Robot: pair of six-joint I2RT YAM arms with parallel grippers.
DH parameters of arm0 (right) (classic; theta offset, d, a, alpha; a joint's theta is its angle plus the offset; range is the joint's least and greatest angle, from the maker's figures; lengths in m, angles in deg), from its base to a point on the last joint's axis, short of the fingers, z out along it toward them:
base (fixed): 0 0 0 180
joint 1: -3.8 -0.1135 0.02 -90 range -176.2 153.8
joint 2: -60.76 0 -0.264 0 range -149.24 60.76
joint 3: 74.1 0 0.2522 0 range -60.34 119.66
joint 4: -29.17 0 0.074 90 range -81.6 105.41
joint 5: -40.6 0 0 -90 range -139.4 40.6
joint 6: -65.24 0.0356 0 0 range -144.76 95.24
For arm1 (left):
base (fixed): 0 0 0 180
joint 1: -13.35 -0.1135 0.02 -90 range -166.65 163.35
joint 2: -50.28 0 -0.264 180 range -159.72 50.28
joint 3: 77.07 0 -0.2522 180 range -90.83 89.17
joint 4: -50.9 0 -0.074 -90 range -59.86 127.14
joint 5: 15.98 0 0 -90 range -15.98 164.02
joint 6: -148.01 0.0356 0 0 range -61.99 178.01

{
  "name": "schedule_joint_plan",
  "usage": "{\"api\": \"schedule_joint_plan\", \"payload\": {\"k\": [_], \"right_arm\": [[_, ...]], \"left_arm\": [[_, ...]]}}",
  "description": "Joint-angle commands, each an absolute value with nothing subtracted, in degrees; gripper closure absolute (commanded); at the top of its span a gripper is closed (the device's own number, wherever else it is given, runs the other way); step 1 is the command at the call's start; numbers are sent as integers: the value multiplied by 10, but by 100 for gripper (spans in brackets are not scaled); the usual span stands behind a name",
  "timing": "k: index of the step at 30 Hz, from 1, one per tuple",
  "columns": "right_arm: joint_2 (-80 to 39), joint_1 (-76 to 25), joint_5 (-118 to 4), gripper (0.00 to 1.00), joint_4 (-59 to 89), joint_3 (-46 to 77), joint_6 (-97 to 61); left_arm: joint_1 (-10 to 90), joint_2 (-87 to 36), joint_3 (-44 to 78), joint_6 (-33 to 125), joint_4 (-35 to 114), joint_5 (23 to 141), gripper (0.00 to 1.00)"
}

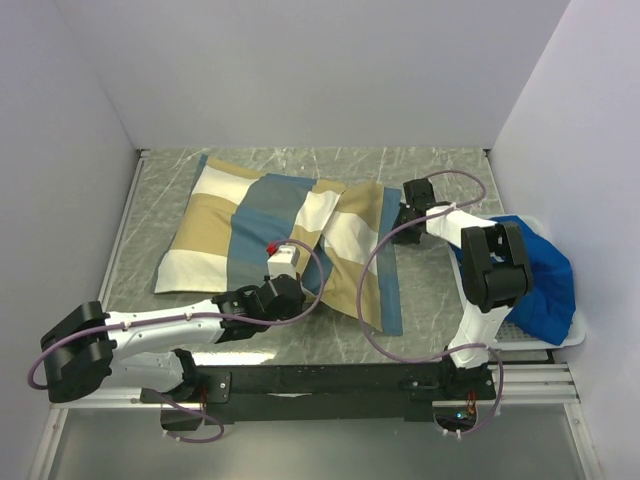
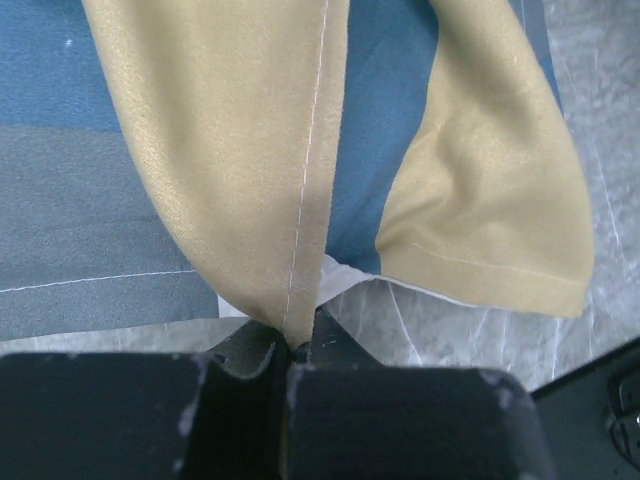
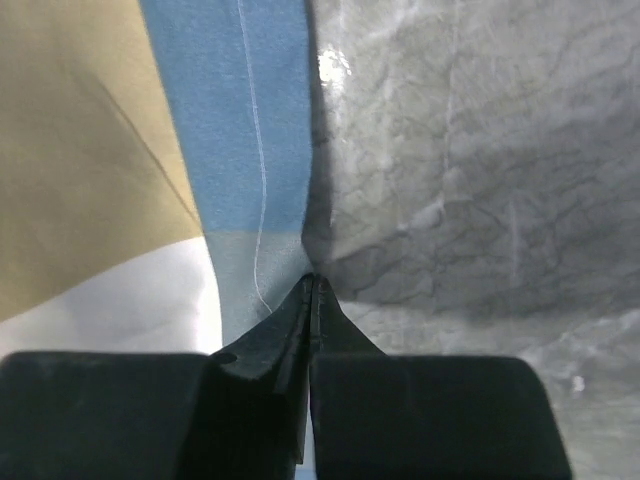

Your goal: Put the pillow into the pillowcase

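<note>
Top external: pillowcase (image 1: 290,240) lies across the table (image 1: 430,290), puffed at left; we judge the pillow already inside, hidden. Left tool (image 2: 290,345) pinches the near tan hem, right tool (image 3: 312,285) pinches the right blue edge. Next, we reckon: tug the mouth rightward, smoothing. Left wrist alone shows a white sliver under the hem.

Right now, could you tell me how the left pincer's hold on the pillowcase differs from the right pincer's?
The left pincer pinches a tan fold along a stitched seam, while the right pincer pinches a slate-blue strip. The left pincer sits toward the middle of the pillowcase. The right pincer is at its right edge, farther back, with bare table beside it. Both are shut on the fabric.
</note>
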State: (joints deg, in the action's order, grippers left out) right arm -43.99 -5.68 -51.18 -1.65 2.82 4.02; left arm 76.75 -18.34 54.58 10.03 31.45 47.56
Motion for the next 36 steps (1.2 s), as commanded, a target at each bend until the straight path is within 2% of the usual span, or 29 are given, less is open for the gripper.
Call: {"api": "schedule_joint_plan", "payload": {"k": [1, 11, 13, 14, 15, 16, 17, 19, 23, 26, 30, 33, 36], "right_arm": [[-432, -51, -478, 100, -53, 64, 26], [-291, 11, -433, 100, -79, 23, 32], [-284, 8, -474, 100, -61, 21, 15], [-277, 5, -493, 91, -49, 22, 8], [-275, -11, -526, 72, -37, 27, -6], [-275, -24, -568, 63, -14, 34, -14], [-286, -44, -572, 50, -11, 64, -23], [-312, -96, -576, 43, -8, 107, -58], [-435, -135, -580, 36, -46, 258, -101], [-490, -137, -617, 29, -38, 308, -121], [-567, -136, -698, 25, -73, 378, -177], [-597, -133, -747, 20, -119, 396, -200], [-582, -119, -825, 16, -92, 343, -188]], "left_arm": [[770, -174, 547, 93, 304, 526, 99], [769, -159, 559, 78, 227, 554, 99], [769, -147, 578, 69, 212, 565, 99], [770, -135, 586, 56, 209, 569, 99], [770, -130, 599, 50, 210, 578, 99], [769, -126, 604, 45, 210, 580, 99], [769, -117, 609, 33, 205, 581, 99], [769, -111, 616, 23, 197, 580, 99], [769, -87, 621, 0, 183, 584, 99], [769, -68, 628, -21, 160, 585, 99], [767, -28, 646, -54, 128, 580, 99], [754, -4, 663, -69, 123, 588, 99], [710, 9, 692, -62, 153, 634, 99]]}}
